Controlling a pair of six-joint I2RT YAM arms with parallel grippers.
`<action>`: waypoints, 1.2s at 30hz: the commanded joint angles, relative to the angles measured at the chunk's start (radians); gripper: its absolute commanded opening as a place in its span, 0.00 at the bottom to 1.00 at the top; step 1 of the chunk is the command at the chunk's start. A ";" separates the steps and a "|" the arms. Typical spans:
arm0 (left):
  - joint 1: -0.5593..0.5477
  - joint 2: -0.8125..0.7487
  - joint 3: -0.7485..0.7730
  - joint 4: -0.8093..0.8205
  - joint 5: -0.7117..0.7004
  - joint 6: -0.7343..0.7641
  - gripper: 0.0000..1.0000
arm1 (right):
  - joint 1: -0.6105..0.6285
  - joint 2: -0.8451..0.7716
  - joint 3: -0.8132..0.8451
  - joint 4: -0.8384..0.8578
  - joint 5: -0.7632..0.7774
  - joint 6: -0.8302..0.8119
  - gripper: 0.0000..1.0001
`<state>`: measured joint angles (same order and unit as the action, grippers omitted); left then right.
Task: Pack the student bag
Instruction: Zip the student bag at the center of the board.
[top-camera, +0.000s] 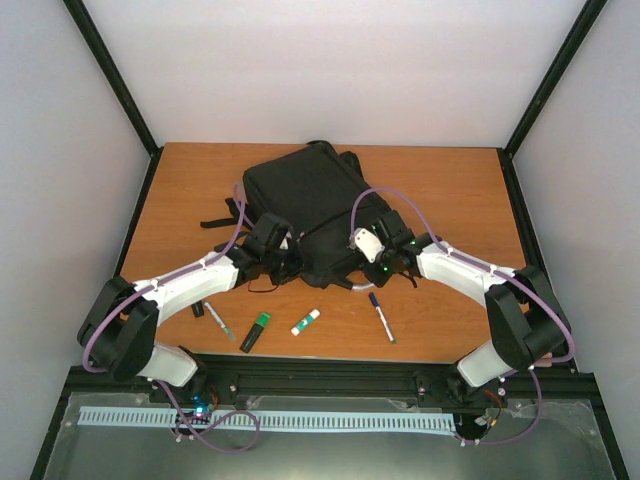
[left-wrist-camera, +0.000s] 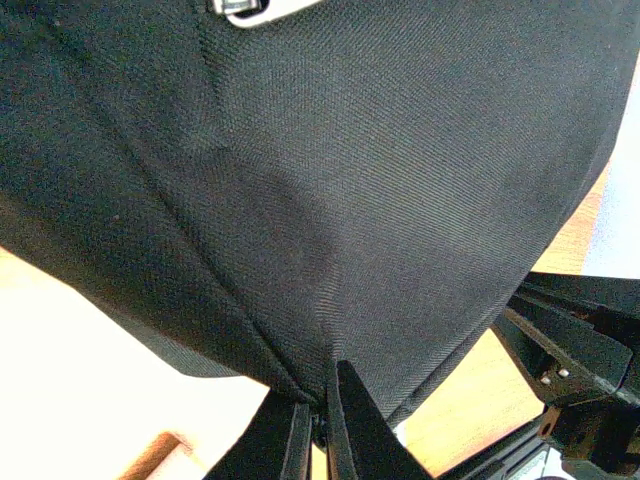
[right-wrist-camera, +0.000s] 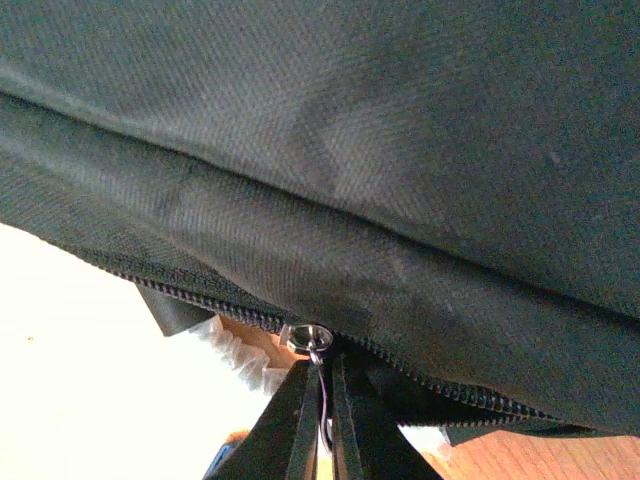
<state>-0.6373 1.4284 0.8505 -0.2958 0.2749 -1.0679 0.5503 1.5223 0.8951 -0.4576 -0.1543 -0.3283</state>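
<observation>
wooden tabletop (top-camera: 450, 200) inside a white-walled booth with black corner posts carries the student bag (top-camera: 310, 200). it lies flat in the middle, and its near edge meets both grippers. behind the left gripper (left-wrist-camera: 320, 415), toward the arm bases, lie a black marker (top-camera: 218, 322) and a green-capped highlighter (top-camera: 256, 332). behind the right gripper (right-wrist-camera: 322, 385) lies a blue-capped pen (top-camera: 381, 316), and a white tube with a green label (top-camera: 306, 322) sits between the two groups (all four lie apart from the bag). crinkled clear plastic (right-wrist-camera: 235, 350) shows under the bag's edge just left of the right fingers.

bare wood lies open to either outer side of the grippers, and black straps (top-camera: 222, 220) trail off beyond the left gripper.

both arms reach low and forward, elbows out, forearms angling inward. the left gripper's jaws are pinched together on a fold of the bag's black fabric. the right gripper's jaws are closed tight just under the zip slider (right-wrist-camera: 305, 337), with its thin pull cord caught between them.
</observation>
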 joint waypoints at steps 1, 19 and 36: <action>-0.002 -0.006 -0.009 -0.001 -0.054 0.048 0.01 | -0.037 -0.025 0.024 -0.101 0.003 -0.073 0.03; 0.008 -0.184 -0.150 -0.178 -0.244 0.130 0.01 | -0.278 0.021 0.045 -0.118 0.012 -0.238 0.03; 0.294 -0.014 0.106 -0.240 -0.231 0.242 0.47 | 0.101 -0.021 0.063 -0.108 -0.158 -0.119 0.03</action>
<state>-0.3580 1.4441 0.8913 -0.5465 0.0486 -0.8425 0.6189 1.4784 0.9020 -0.5526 -0.2569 -0.5083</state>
